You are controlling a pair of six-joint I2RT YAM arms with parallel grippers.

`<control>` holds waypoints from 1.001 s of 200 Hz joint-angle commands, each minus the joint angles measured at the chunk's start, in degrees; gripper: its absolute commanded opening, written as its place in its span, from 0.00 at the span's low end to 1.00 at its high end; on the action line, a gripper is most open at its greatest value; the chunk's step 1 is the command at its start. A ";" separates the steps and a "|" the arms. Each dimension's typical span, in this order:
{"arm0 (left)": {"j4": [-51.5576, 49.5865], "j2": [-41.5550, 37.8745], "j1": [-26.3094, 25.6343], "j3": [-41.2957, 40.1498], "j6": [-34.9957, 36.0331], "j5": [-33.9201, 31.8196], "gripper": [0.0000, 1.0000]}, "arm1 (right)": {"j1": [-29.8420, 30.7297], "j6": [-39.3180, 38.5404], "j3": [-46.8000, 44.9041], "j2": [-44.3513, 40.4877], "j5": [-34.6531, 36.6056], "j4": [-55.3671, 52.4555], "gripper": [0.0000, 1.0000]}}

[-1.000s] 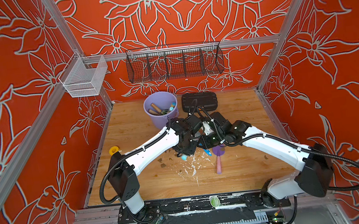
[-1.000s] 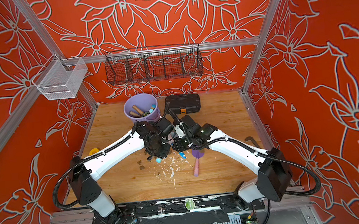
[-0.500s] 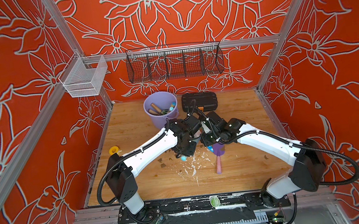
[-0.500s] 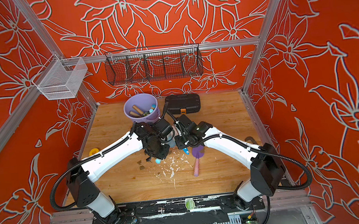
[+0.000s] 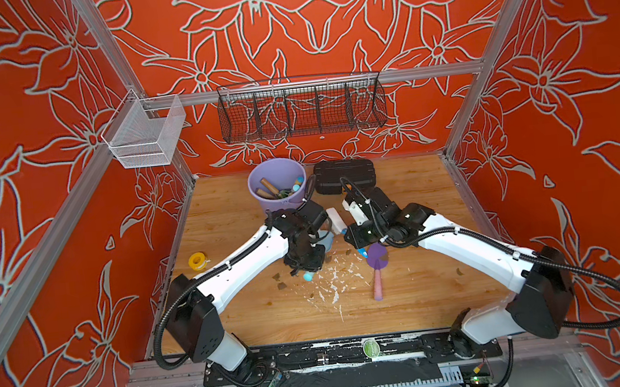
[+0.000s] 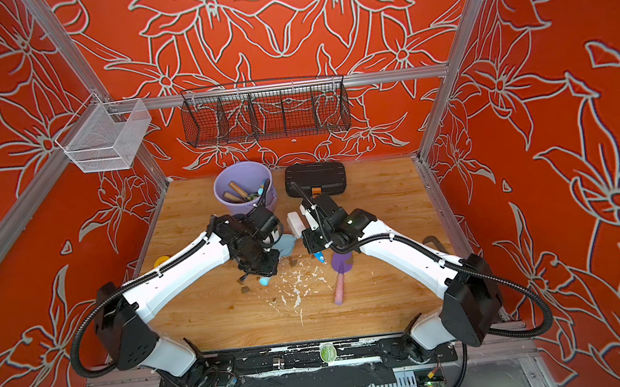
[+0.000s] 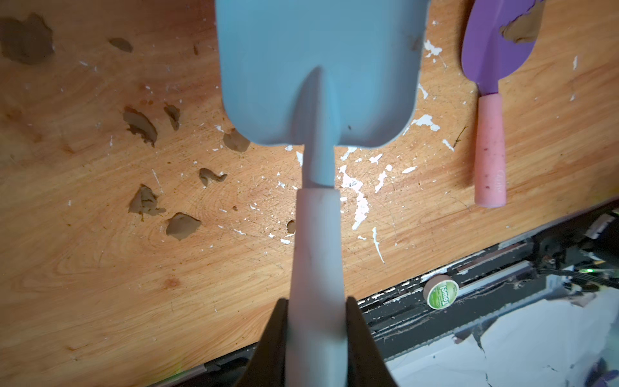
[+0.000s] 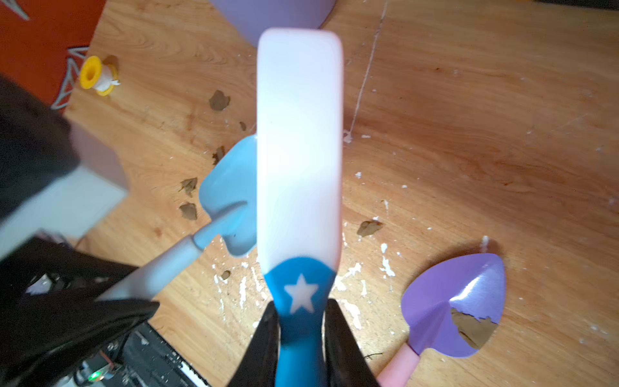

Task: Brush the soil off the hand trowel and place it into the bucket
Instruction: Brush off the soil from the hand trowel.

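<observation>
The light-blue plastic hand trowel [image 7: 318, 67] sits at frame centre in both top views, its pale handle clamped between the closed jaws of the left tool [image 7: 316, 308]. Brown soil clumps [image 7: 182, 226] dot the wooden desk [image 5: 428, 288] around the blade's edges. The right tool [image 8: 301, 311] is closed on a white-headed brush with a blue star handle [image 8: 299, 150], whose head overlaps one blade edge; contact is unclear. A purple trowel with a pink handle [image 5: 377, 281] lies just right of centre. The lavender plastic bucket [image 5: 280, 205] stands upper centre by the desk's back edge, beside a black case [image 5: 344, 175]. Bare wood spreads along the lower and right edges.
</observation>
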 commanded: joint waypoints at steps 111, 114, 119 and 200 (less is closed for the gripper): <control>12.44 -12.16 13.99 -12.90 0.04 26.67 0.00 | -0.05 6.00 -5.50 -5.90 -0.95 8.87 0.00; 12.74 -12.20 14.17 -13.16 -0.09 27.08 0.00 | -0.06 6.05 -5.51 -6.30 -1.17 9.09 0.00; 13.21 -12.35 14.48 -13.53 -0.32 27.79 0.00 | -0.04 6.29 -5.56 -6.67 -1.30 9.19 0.00; 20.34 -14.52 19.48 -17.22 -3.86 39.87 0.00 | 0.57 9.56 -9.36 -4.07 -9.68 17.97 0.00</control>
